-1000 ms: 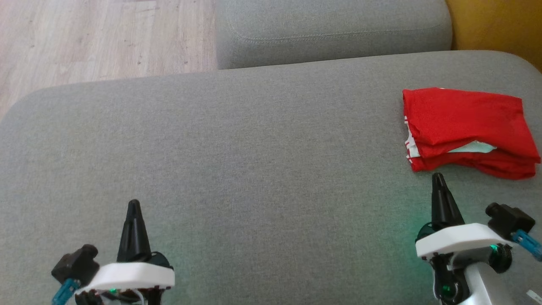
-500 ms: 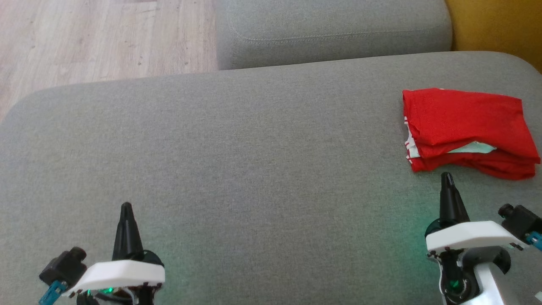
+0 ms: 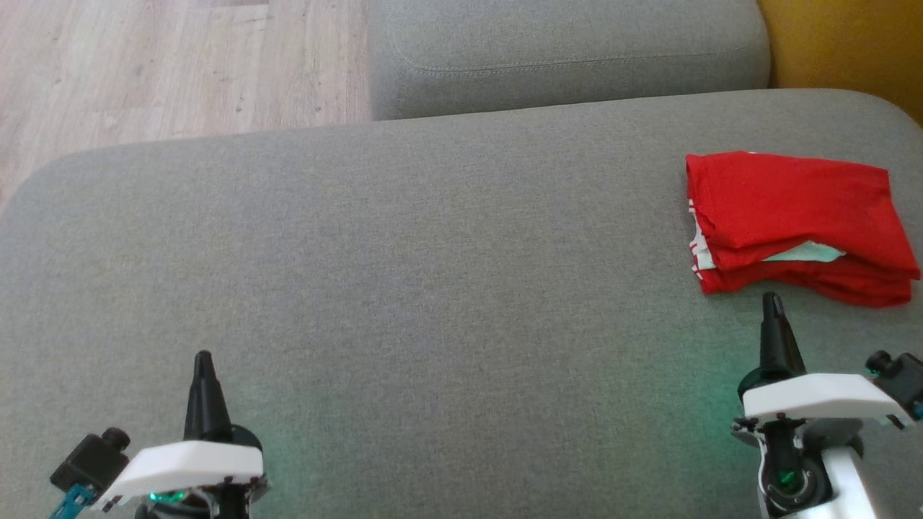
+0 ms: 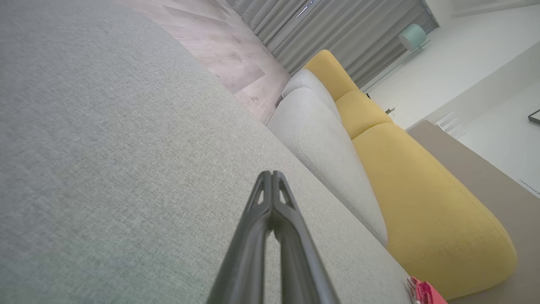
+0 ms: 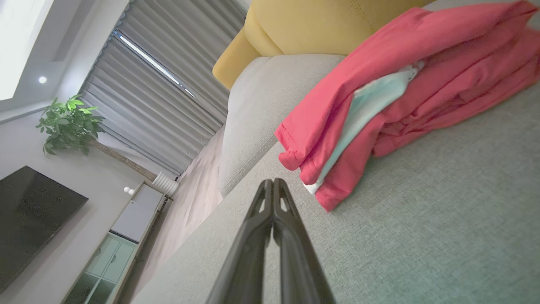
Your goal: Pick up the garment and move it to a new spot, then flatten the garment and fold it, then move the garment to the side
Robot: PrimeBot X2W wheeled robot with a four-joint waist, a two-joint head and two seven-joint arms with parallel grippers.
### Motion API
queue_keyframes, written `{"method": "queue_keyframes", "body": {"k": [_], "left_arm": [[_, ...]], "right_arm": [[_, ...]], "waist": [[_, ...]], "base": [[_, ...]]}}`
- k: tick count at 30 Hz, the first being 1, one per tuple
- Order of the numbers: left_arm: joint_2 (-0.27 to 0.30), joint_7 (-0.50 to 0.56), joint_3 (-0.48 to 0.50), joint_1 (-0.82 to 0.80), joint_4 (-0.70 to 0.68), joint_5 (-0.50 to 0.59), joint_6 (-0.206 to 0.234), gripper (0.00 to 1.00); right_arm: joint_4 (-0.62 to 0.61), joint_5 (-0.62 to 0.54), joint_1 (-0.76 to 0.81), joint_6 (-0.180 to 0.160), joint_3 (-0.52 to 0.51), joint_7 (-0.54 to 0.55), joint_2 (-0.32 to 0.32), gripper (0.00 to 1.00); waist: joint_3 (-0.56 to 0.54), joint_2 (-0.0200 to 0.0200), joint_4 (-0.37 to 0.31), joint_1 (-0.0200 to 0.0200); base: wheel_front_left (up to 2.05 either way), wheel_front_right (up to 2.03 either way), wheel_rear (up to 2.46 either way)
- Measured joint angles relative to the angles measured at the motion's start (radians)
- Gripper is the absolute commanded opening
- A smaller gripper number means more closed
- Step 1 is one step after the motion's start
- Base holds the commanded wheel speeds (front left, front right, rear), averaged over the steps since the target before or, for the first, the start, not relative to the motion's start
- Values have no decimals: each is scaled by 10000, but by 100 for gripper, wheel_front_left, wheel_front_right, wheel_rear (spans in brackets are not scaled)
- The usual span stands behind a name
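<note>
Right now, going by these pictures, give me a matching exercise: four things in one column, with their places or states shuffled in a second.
Column one:
1. garment
2. left gripper
3. right gripper
4. wooden floor

Column two:
A. shut, tip close to the garment's near edge
B. folded, on the right side of the grey cushion
C. beyond the cushion's far left edge
D. shut, over bare cushion at lower left

Pairs: 1-B, 2-D, 3-A, 4-C
</note>
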Motion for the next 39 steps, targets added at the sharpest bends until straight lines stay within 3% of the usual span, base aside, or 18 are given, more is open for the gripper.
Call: {"method": "queue_keyframes", "body": {"k": [39], "left_arm": [[-4,1145,648,-216,79,-3973,-169,0]], "right_arm": [[-543,4378,33,0,-619,1081,2,0]], "waist": [[-73,0,28,0]], "base": [[0,0,0]]}}
